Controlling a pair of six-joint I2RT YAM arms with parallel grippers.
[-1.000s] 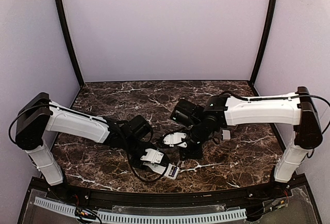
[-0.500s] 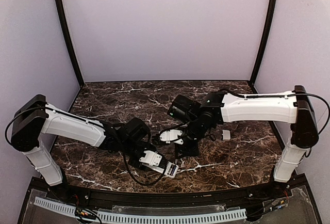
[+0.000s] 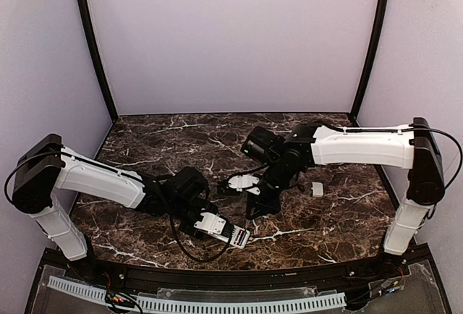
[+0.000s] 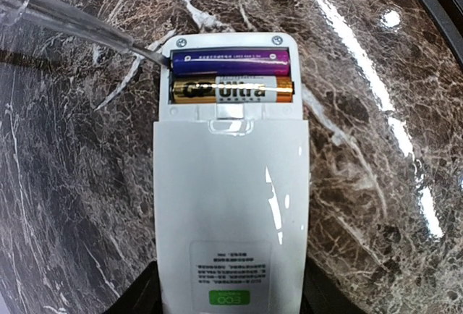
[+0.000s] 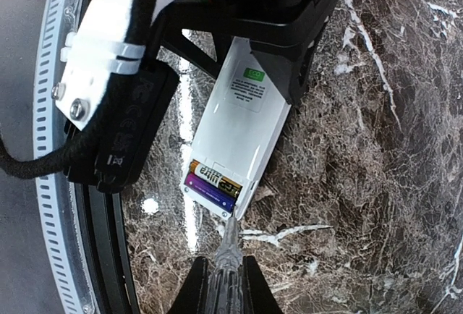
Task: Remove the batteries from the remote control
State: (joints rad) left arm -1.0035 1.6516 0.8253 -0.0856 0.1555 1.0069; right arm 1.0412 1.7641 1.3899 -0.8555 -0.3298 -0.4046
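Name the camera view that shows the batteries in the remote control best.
Left wrist: the purple battery and gold battery lie close up in the remote control, bay open, labels visible. Right wrist shows both smaller, obliquely. Top external shows only a tiny dark patch there.

I count one remote control (image 4: 230, 205). Batteries in its open bay: two, namely one purple battery (image 4: 231, 58) and one gold battery (image 4: 231, 90). One clear-shafted tool (image 4: 72, 21). One small white squarish piece (image 3: 317, 189), right side of the tabletop (image 3: 340, 220).
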